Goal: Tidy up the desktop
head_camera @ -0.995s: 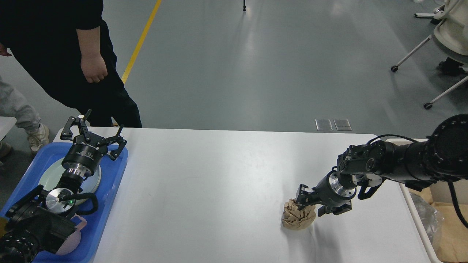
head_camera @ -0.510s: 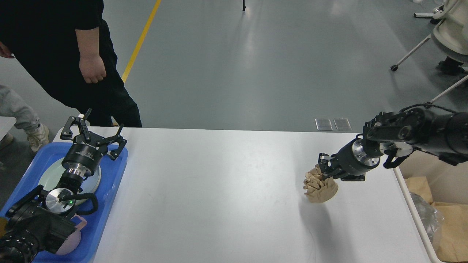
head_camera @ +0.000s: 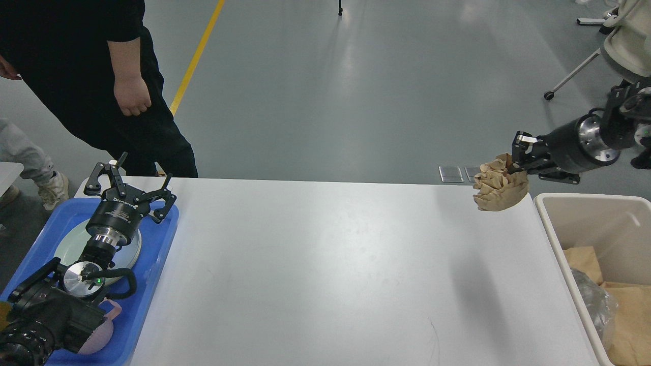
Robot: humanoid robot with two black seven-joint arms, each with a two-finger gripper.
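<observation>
Since a second earlier, our right gripper (head_camera: pixel 514 163) had lifted the crumpled brown paper wad (head_camera: pixel 497 186) off the tabletop (head_camera: pixel 325 264) and carried it up and to the right, so that it hung in the air near the far right corner, just beside the beige plastic bin (head_camera: pixel 554 231). We kept that gripper clenched on the top of the wad, which dangled below the fingers and touched nothing else. Our left gripper (head_camera: pixel 129 180) had not shifted; its fingers were spread wide and held nothing, poised above the blue plastic tray (head_camera: pixel 157 254) at the tabletop's left edge, where a white plate (head_camera: pixel 71 244) lay under our forearm. More brown paper and clear plastic film lay in the bin. A person in black (head_camera: pixel 91 76) stood past the tabletop's far left corner.
</observation>
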